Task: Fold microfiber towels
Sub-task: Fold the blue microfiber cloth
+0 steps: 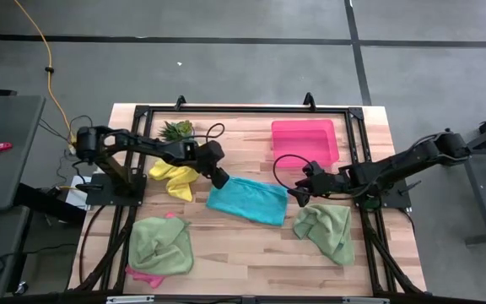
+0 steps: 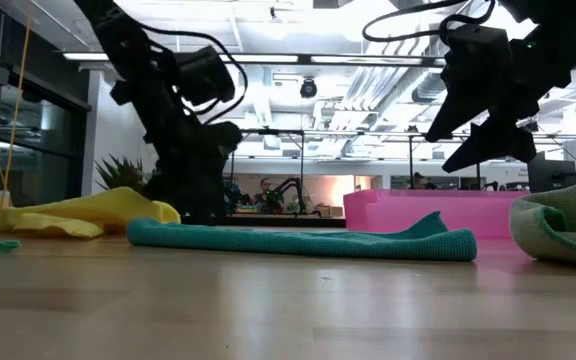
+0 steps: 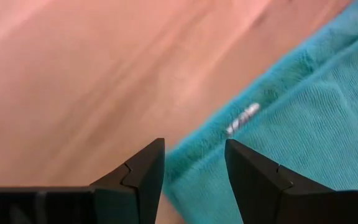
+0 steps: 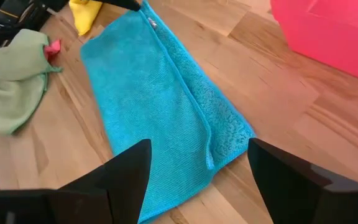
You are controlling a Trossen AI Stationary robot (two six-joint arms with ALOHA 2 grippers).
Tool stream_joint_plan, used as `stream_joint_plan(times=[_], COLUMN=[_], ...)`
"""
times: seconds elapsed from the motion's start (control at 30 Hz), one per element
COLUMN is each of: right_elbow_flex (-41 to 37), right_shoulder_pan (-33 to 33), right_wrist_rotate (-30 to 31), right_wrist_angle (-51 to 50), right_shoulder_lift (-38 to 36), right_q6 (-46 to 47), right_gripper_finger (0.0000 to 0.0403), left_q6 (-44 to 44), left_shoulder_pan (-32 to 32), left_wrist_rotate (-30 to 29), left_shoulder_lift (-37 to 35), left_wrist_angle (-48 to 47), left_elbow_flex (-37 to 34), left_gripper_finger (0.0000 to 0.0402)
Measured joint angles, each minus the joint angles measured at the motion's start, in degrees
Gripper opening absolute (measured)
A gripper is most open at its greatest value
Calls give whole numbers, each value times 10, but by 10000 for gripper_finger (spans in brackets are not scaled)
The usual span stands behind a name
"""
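Observation:
A teal towel (image 1: 247, 201) lies flat on the wooden table (image 1: 243, 253), folded over on itself, with one layer's edge (image 4: 185, 87) running along its length. My left gripper (image 1: 223, 181) is open and low at the towel's far left corner (image 3: 229, 134); the corner's edge shows in the gap between its fingers (image 3: 143, 171). My right gripper (image 1: 296, 200) is open and hangs above the table (image 2: 463, 150) over the towel's right end, with nothing between its fingers. A yellow towel (image 1: 174, 177) lies crumpled left of the teal one. My left gripper slants down at the teal towel's far left corner (image 3: 197, 155) with its fingers apart, one over the cloth and one over bare wood. Whether the fingertips touch the cloth, I cannot tell.
A green towel (image 1: 160, 245) lies bunched at the near left with a pink cloth (image 1: 144, 274) peeking from under it. Another green towel (image 1: 326, 230) lies near right. A pink tray (image 1: 305, 139) stands far right and a small plant (image 1: 176, 129) far left.

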Motion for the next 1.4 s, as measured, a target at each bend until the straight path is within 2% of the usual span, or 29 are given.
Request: stream_joint_plan(times=[0.17,0.33,0.67,1.03,1.13,1.3,1.4], right_elbow_flex=[0,0,0,0,0,0,0], right_shoulder_pan=[0,0,0,0,0,0,0], right_wrist_rotate=[0,0,0,0,0,0,0], right_wrist_angle=[3,4,4,4,4,4,4], right_shoulder_lift=[0,0,0,0,0,0,0], right_q6=[2,1,14,15,15,15,15], right_gripper_finger=[259,259,259,259,259,259,259], left_q6=[40,73,120,139,154,161,186], left_shoulder_pan=[0,0,11,46,47,47,44], left_wrist_rotate=[-22,-20,-3,60,67,122,124], left_shoulder_lift=[5,5,5,5,5,-2,-14], left_wrist_angle=[-43,-91,-97,-99,-101,-89,-87], left_elbow_flex=[38,51,48,48,48,48,48], left_gripper_finger=[159,159,159,159,159,159,159])
